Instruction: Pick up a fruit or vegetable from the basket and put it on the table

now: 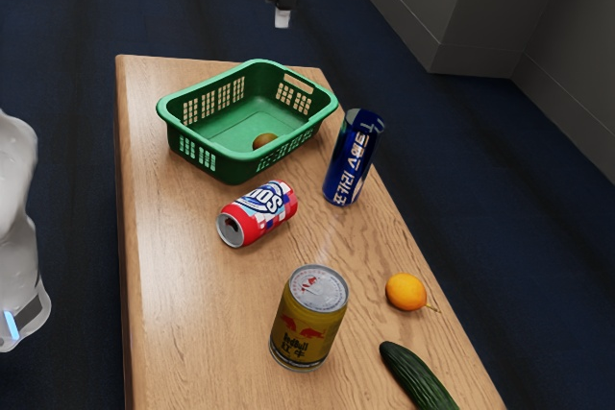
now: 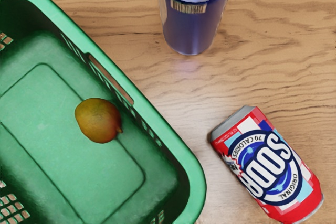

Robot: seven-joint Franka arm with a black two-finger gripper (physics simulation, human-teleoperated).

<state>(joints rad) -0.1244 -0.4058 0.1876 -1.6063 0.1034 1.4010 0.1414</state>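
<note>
The gripper is hanging in the air above the basket end of the table, apart from everything on it; whether it is open or closed I cannot tell. The fruit, yellowish green turning reddish, is resting on the floor of the green basket, near the side wall that faces the blue can. The basket is standing by the table's far short edge in the exterior view. The blue can is standing upright just beside the basket, close to the long edge on the exterior view's right. The soda can is lying on its side near the basket. Toward the exterior view's bottom, the gold can is standing upright, while the orange fruit and the cucumber are lying along that same long edge.
</note>
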